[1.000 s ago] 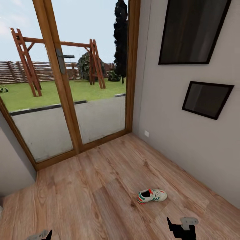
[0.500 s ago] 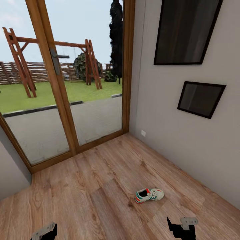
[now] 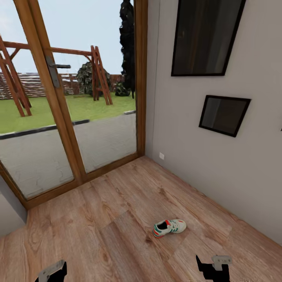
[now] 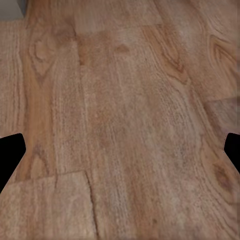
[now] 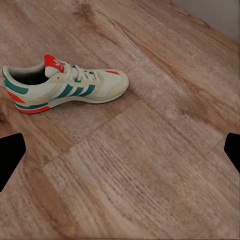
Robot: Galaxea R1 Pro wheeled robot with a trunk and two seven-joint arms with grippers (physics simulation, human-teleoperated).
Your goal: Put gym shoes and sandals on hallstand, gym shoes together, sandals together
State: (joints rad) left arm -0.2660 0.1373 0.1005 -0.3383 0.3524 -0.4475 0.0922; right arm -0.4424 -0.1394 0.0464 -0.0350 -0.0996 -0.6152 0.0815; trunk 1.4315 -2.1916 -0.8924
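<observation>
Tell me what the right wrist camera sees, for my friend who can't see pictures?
One white gym shoe with green stripes and red-orange accents lies on its sole on the wooden plank floor. Two black fingertips sit at the picture's edges, wide apart, holding nothing.

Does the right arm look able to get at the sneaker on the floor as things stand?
Probably yes: the sneaker lies alone on bare floor ahead of the right gripper, jaws open, nothing between them.
</observation>
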